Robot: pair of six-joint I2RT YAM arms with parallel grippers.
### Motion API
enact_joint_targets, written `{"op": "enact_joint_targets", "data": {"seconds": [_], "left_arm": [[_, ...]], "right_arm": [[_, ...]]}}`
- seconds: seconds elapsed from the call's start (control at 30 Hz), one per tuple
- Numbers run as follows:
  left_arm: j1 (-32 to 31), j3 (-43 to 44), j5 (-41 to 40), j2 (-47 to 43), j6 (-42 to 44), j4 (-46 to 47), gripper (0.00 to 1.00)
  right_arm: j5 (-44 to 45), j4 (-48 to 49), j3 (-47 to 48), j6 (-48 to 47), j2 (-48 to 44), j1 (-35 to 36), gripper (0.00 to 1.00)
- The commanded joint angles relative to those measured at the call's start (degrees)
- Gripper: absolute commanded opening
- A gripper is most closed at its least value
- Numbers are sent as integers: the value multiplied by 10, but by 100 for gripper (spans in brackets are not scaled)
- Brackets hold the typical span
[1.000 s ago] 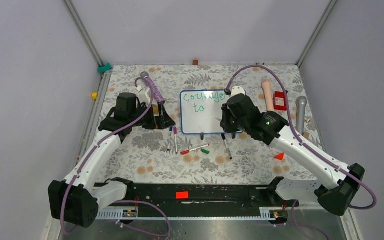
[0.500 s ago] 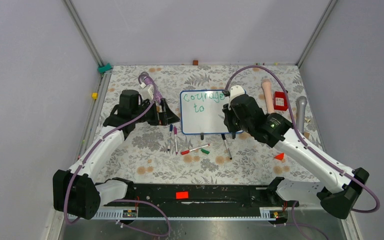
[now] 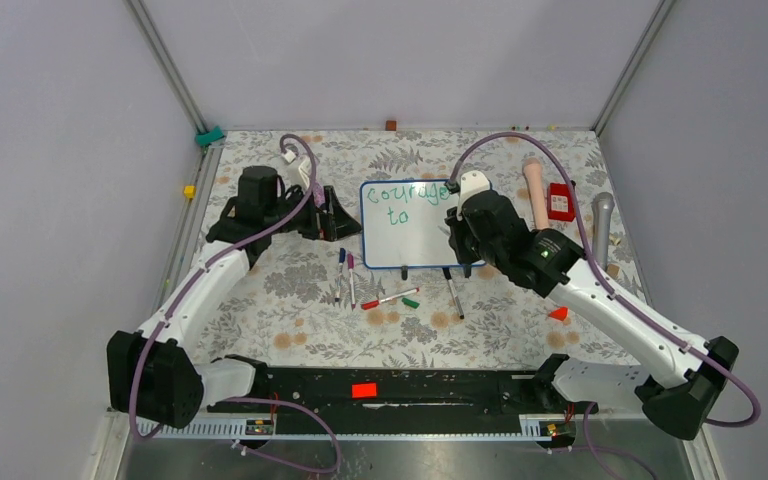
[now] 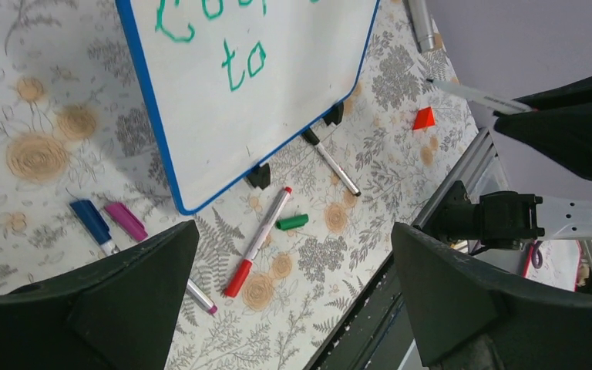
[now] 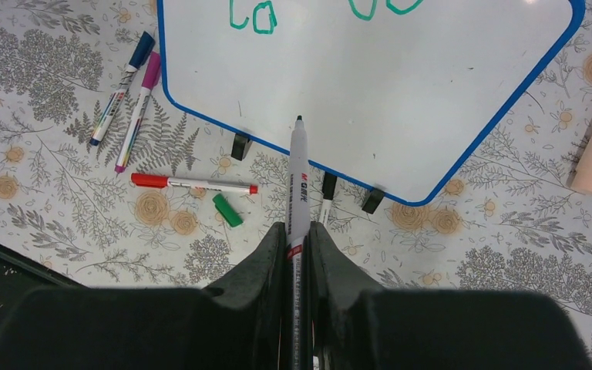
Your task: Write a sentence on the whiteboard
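Now the right gripper [image 5: 299, 231] clamps a marker [image 5: 299, 169] lengthwise, its tip aimed at the whiteboard's [image 5: 432, 100] blank area just ahead.

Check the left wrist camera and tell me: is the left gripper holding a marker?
No: the left gripper is open, its fingers spread wide apart with nothing between them.

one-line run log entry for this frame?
phase: writing | right gripper: shut on marker, tip over whiteboard, contact unclear | left gripper: open, empty, left of whiteboard | sentence: reads "courage to"
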Motion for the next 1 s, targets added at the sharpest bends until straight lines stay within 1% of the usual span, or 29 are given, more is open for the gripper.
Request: {"op": "enact_joint_targets", "data": {"seconds": [0.0, 0.1, 0.27, 0.47, 0.57, 0.7, 0.77, 0.87, 0.97], "left_arm": [[0, 45, 27, 29, 18, 15, 99], [-1, 47, 61, 65, 2, 38, 99], [0, 48, 78, 118, -36, 89, 99], [1, 58, 83, 152, -6, 101, 99], [12, 39, 95, 151, -6, 142, 99], [28, -9, 95, 133, -10, 228, 99], [36, -37, 86, 133, -41, 279, 99], [51, -68, 119, 156, -83, 378, 99], [62, -69, 163, 206, -140, 460, 99]], "right_arm": [[13, 29, 12, -8, 13, -2, 0], [22, 31, 14, -21, 19, -2, 0], [23, 30, 23, -28, 26, -2, 0], [19, 27, 43, -24, 49, -2, 0], [24, 24, 45, -17, 54, -2, 0], [33, 24, 45, -10, 59, -3, 0], [35, 25, 49, -9, 63, -4, 0], [36, 24, 59, -10, 71, -6, 0], [36, 24, 68, -12, 78, -8, 0]]}}
